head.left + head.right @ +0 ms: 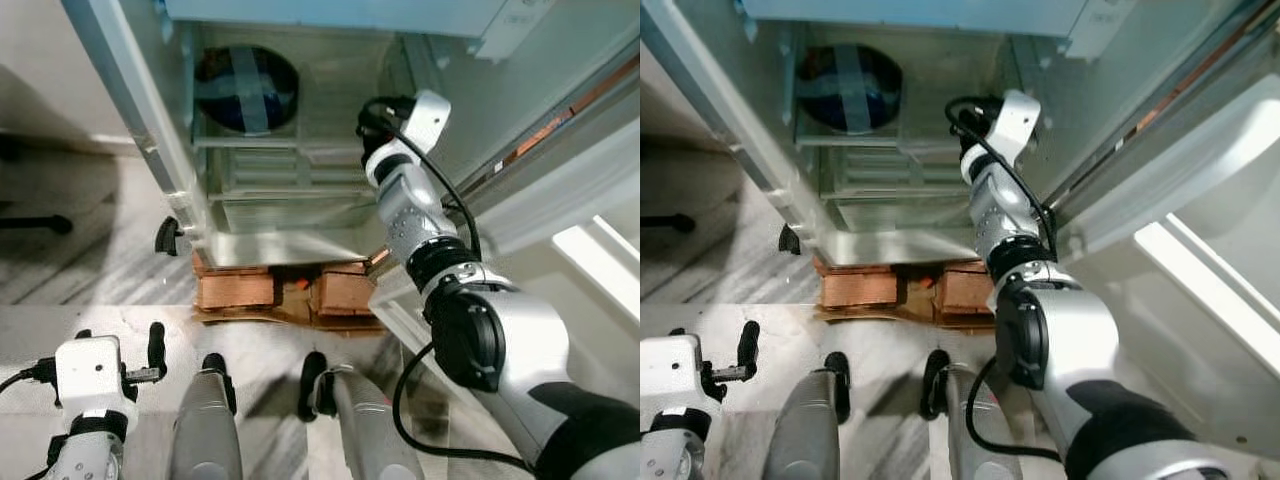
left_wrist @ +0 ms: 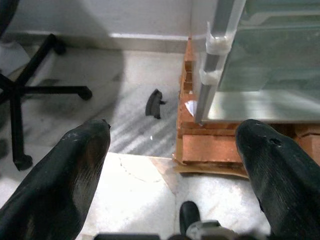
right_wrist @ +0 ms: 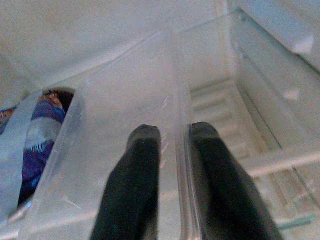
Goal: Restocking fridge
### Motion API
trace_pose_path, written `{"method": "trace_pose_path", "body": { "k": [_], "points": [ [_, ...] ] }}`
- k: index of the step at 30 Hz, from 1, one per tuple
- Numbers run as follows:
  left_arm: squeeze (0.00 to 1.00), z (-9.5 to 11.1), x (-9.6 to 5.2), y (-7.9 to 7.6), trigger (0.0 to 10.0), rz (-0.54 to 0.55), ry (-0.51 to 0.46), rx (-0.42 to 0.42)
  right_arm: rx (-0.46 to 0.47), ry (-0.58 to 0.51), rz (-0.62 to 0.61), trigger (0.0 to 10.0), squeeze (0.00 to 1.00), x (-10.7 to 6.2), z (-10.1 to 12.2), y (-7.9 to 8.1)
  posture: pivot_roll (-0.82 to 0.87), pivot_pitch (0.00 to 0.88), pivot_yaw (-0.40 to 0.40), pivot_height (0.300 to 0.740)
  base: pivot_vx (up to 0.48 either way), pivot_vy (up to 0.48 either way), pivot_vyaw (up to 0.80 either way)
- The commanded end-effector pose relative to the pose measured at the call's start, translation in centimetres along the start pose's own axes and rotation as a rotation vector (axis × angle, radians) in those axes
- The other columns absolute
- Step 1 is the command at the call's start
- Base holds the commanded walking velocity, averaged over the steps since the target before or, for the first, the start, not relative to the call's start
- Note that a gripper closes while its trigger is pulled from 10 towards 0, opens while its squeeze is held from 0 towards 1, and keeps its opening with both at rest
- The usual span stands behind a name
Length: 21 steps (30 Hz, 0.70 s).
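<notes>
Down at the near left, left tool (image 1: pixel 150 352) hanging idle above pale marble floor (image 2: pixel 130 175), black fingers (image 2: pixel 60 185) spread wide, nothing held. Farther left on the floor, black wheeled chair base (image 2: pixel 30 92) and a small black curved scrap (image 2: pixel 154 103) lying loose just beside the stack of orange bricks (image 1: pixel 240 290) propping the open white fridge (image 1: pixel 290 230).

Inside the fridge at far left, dark blue rounded bundle crossed with pale tape (image 1: pixel 246 88), resting on an upper shelf. Right of it, right tool (image 3: pixel 172 165) reached deep into the cabinet, fingers nearly closed and pinching the thin rim of a clear plastic rectangular container (image 3: pixel 135 115), one finger inside the wall, one outside. Container up at shelf level, just beside the bundle; whether bottom already bears on the shelf, cannot tell.

Risks, as judged: rim grip narrow and off-centre, so likely tilting or slipping out if released before full support; thin wall prone to flexing; possible nudge against the bundle when pushed farther in. Silver right arm (image 1: pixel 420 230) with its black cable (image 1: pixel 450 200) close to the right-hand door frame, a snag hazard on withdrawal. Brick footing under the fridge uneven-looking, so hard contact unwise.

Around: smooth, streaked marble floor; white wall behind the chair.
</notes>
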State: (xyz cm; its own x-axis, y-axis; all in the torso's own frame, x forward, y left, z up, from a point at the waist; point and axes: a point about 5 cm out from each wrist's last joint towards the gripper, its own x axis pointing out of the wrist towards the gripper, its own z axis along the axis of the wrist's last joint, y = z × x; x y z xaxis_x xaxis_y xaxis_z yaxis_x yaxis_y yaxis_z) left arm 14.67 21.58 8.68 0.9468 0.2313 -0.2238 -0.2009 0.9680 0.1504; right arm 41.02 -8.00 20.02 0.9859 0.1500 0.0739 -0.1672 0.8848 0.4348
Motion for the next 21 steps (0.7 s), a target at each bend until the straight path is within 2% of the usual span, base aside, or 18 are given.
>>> {"method": "trace_pose_path", "body": {
  "k": [1,12,15,17,21],
  "points": [
    [0.00,-0.3,-0.6,0.1,10.0,0.009,0.031,0.001,0.000,0.065,-0.022,10.0,1.00,-0.3,-1.3,-0.3,0.38,0.434,-0.180,0.740,0.000,0.000,0.00],
    [0.00,-0.4,-0.5,0.2,10.0,0.016,0.040,0.008,-0.028,0.034,-0.011,10.0,1.00,0.1,0.0,-0.1,0.38,0.422,-0.189,0.740,0.000,0.000,0.00],
    [0.00,-0.4,-0.3,-0.1,10.0,0.013,0.038,0.008,-0.058,0.012,-0.018,10.0,1.00,0.2,0.5,-0.5,0.38,0.411,-0.189,0.740,0.000,0.000,0.00],
    [0.00,-0.4,0.2,-0.2,10.0,0.012,0.029,0.006,-0.120,-0.035,-0.039,10.0,1.00,0.3,1.7,-1.2,0.37,0.397,-0.189,0.740,0.000,0.000,0.00],
    [0.00,-0.2,1.0,-0.1,10.0,0.008,0.015,0.004,-0.178,-0.069,-0.028,10.0,1.00,0.4,2.6,-1.4,0.36,0.376,-0.188,0.740,0.000,0.000,0.00]
  ]
}}
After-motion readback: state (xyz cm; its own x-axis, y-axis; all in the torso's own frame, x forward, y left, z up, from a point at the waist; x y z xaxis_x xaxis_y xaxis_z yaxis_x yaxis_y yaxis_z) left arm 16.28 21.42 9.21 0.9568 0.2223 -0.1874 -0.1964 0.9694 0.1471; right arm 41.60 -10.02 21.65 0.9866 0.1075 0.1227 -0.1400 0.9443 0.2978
